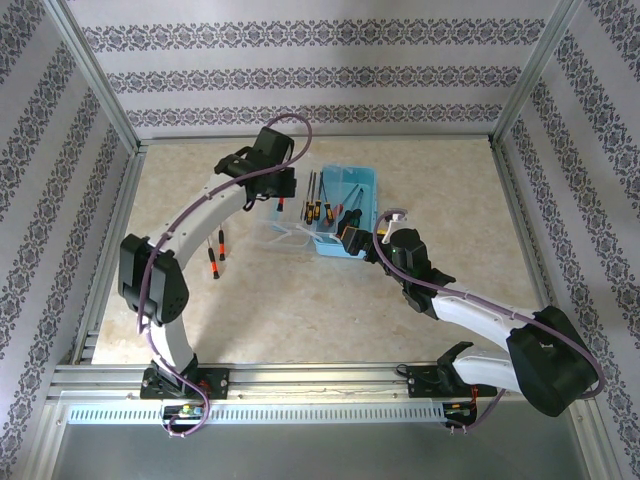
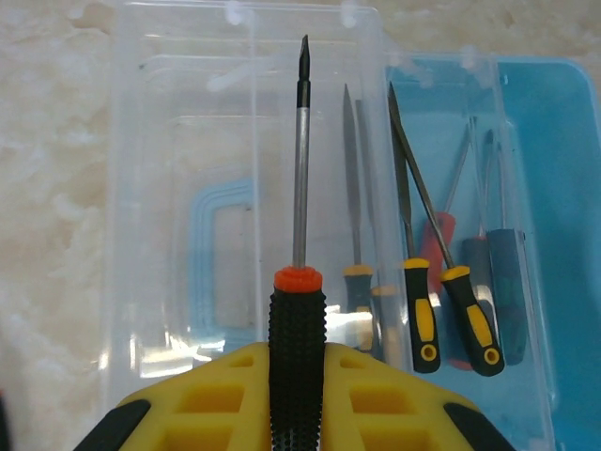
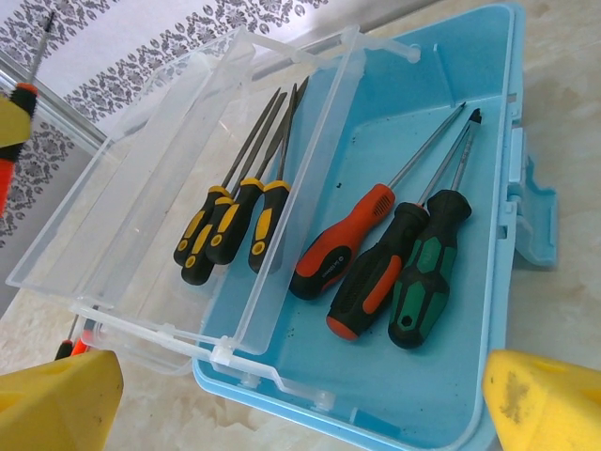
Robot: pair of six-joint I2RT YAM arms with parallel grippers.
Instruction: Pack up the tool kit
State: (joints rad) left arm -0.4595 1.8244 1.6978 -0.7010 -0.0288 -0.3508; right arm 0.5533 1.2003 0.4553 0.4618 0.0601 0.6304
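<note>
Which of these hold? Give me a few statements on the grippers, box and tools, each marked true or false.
1. The left gripper holds a screwdriver. True.
2. The box has its lid shut. False: the lid is open.
3. The right gripper holds a tool. False: it is open and empty.
4. Inside the box lie three screwdrivers. True.
5. No tools lie on the table. False: two tools lie there, left of the box.
</note>
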